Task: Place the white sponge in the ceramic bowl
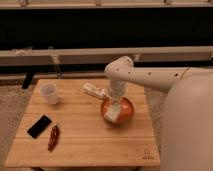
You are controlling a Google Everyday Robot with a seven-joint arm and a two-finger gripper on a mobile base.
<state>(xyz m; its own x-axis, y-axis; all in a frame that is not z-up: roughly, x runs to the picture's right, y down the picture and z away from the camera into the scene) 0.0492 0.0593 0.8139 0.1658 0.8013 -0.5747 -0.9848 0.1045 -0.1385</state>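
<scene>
The orange-red ceramic bowl (pixel 128 106) stands right of the middle of the wooden table (pixel 85 150). My gripper (pixel 116 106) reaches down from the white arm (pixel 150 77) over the bowl. It is shut on the white sponge (pixel 115 115), an off-white block that hangs tilted at the bowl's front rim, partly inside it. The wrist hides the far side of the bowl.
An elongated whitish object with tan parts (pixel 94 90) lies just left of the bowl. A translucent white cup (pixel 49 93) stands at the back left. A black phone (pixel 39 126) and a red chilli pepper (pixel 53 137) lie at the front left. My white body (pixel 187 130) fills the right side.
</scene>
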